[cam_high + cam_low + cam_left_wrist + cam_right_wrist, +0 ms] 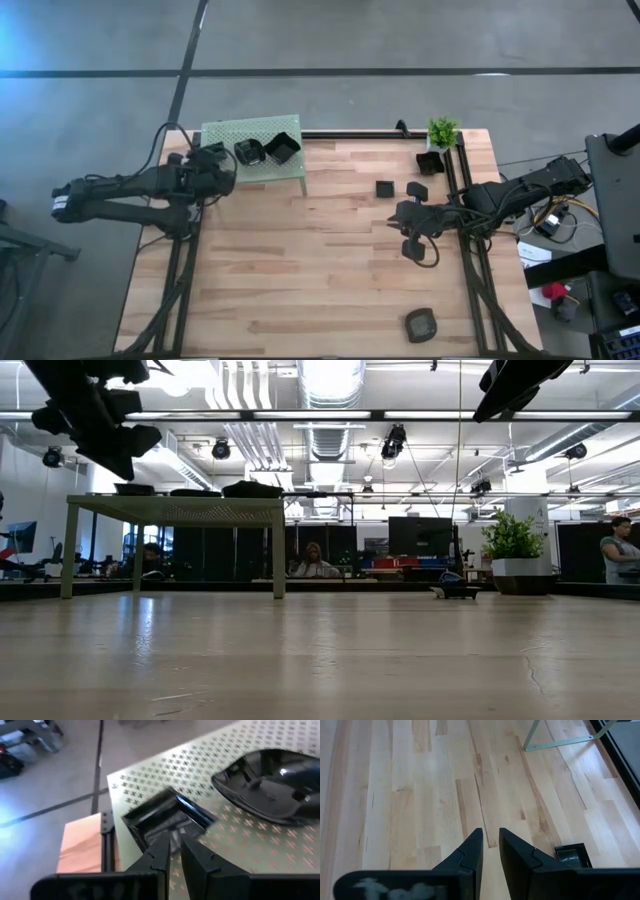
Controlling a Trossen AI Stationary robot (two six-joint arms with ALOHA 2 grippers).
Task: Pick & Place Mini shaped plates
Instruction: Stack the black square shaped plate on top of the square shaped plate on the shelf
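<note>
The tabletop (pixel 300 260) is pale wood in light and tan strips, framed in black; the platform (pixel 225 140) is pale green, punched all over with small cross-shaped holes; the mini plates (pixel 281 148) on it are glossy black; the plant (pixel 443 131) is bright green in a white pot; both arms are dark; the floor is grey with dark lines.

Plates (pixel 268 149) on platform (pixel 225 136)
</note>
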